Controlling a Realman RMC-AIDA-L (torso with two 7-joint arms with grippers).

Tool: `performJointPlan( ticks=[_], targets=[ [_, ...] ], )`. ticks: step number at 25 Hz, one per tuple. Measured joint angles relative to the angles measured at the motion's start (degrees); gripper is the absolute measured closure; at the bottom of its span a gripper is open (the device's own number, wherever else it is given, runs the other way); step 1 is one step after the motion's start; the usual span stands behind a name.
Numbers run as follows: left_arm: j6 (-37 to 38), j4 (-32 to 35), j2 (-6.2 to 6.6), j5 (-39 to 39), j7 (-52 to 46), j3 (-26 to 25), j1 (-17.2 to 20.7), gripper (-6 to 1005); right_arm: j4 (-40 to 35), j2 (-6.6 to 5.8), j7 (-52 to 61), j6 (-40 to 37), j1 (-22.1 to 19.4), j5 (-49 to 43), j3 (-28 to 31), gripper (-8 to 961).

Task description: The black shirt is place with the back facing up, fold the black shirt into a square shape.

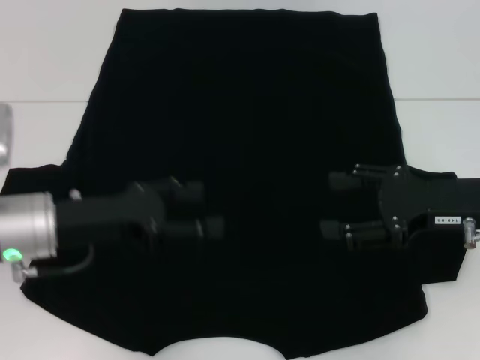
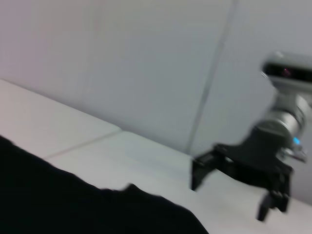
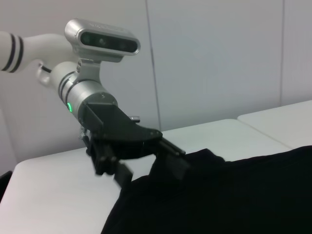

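Head view, black shirt (image 1: 247,127): spread flat on the white bench (image 1: 45,67), plain black face up, straight edge at the far side, curved edge at the near side; it covers most of the bench centre.
Head view, left gripper (image 1: 191,208): over the left part of the black shirt, jaws pointing toward the garment's middle; the two jaws stand wide apart, one beyond the other, with black cloth showing between them.
Head view, right gripper (image 1: 337,204): over the right part of the black shirt, jaws pointing toward the middle and facing the left gripper; the jaws stand apart, with nothing seen between them.
Shirt relative to jaws: cloth lies underneath both sets of jaws; neither set touches it.
Right wrist view: left gripper (image 3: 146,163) above the black shirt (image 3: 224,195), jaws apart; not touching the cloth.
Left wrist view: right gripper (image 2: 229,192) beyond the black shirt (image 2: 73,204), above the bench (image 2: 58,129), jaws spread.
Labels: small white tag (image 1: 446,220) on the right gripper body, characters too small to read.
Shirt lettering: none visible on the upward face.
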Motion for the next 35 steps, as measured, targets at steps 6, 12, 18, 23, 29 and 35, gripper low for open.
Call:
performJointPlan(
  ticks=[6, 12, 18, 23, 29, 35],
  targets=[
    [-3.46, 0.35, 1.69, -0.83, -13.22, -10.36, -0.29, 112, 0.10, 0.95, 0.97, 1.53, 0.08, 0.11, 2.21, 50],
    [-7.70, 4.94, 3.32, 2.63, -34.98, -12.74, -0.05, 112, 0.10, 1.69, 4.25, 3.98, 0.87, 0.09, 1.82, 54],
    [-11.48, 11.72, 4.28, 12.86, -52.21, -12.88, 0.08, 112, 0.02, 1.76, 4.37, 3.62, 1.03, 0.08, 2.08, 58],
    [-11.04, 15.92, 5.53, 23.25, -61.18, -12.92, -0.42, 111, -0.01, 1.77, 4.21, 3.66, 1.01, 0.09, 2.12, 62],
    [-7.28, 18.56, 6.37, 33.51, -66.14, -12.92, -1.59, 111, -0.49, 1.58, 4.29, 3.58, 0.83, 0.11, 2.26, 66],
    [-7.62, 18.24, 6.73, 38.38, -67.33, -12.92, -2.30, 111, -0.53, 1.29, 4.18, 3.60, 0.89, 0.19, 2.35, 70]
  ],
)
